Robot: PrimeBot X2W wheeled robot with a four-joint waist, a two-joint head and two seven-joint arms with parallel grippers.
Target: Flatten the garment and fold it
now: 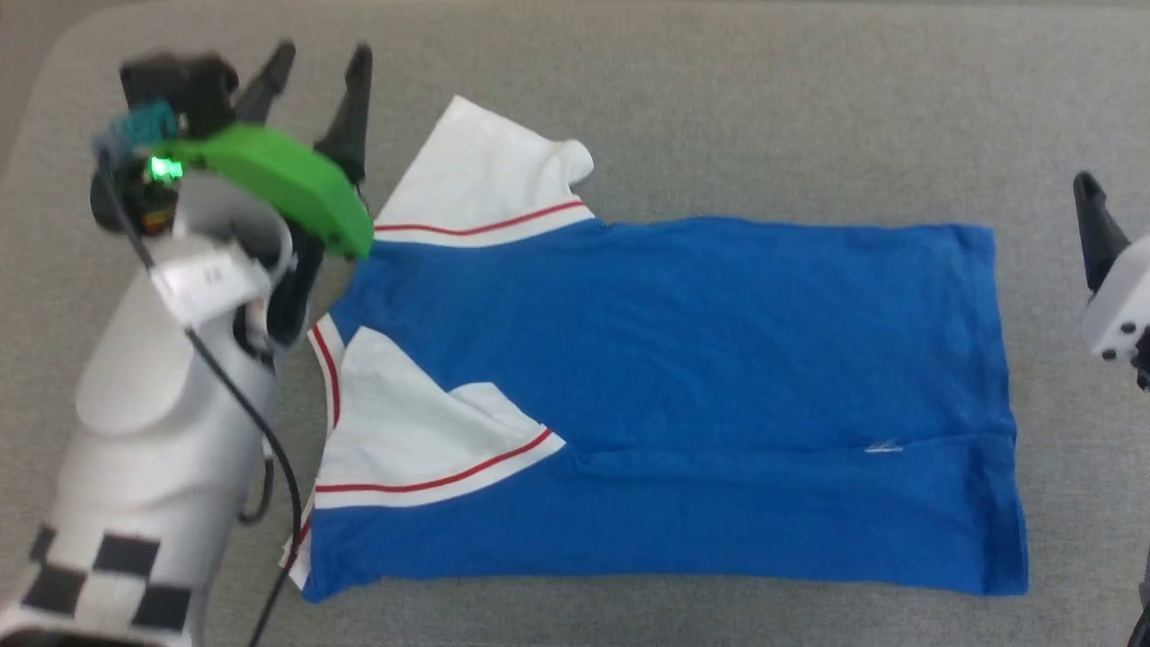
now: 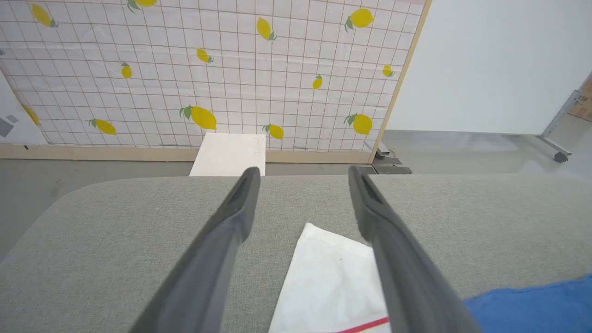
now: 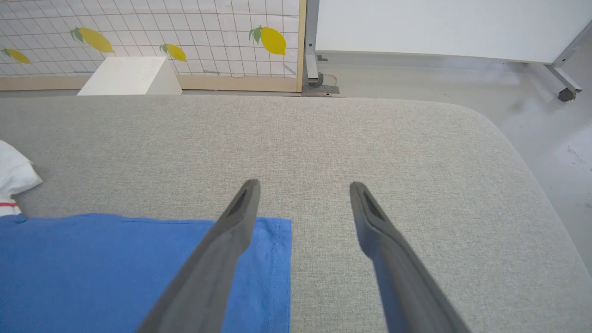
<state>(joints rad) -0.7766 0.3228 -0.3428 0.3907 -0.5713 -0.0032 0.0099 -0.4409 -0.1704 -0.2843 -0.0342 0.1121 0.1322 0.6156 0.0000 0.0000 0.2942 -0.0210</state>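
The royal-blue garment [image 1: 683,377] lies spread on the grey table [image 1: 719,108], neck end to the left, hem to the right, its near long edge folded over. One white sleeve [image 1: 481,175] with red trim sticks out at the far left; the other [image 1: 404,440] is folded onto the body. No lettering shows. My left gripper [image 1: 319,63] hovers open beside the far sleeve [image 2: 330,282], holding nothing. At the right edge one finger [image 1: 1096,225] of my right gripper shows; in its wrist view the right gripper [image 3: 303,185] stands open above the hem corner [image 3: 273,259].
Beyond the table's far edge stand a lemon-print grid panel [image 2: 222,69], a white box [image 2: 229,155] on the floor and a white wall panel [image 2: 490,60]. The table's rounded corners [image 3: 485,120] fall off to grey floor.
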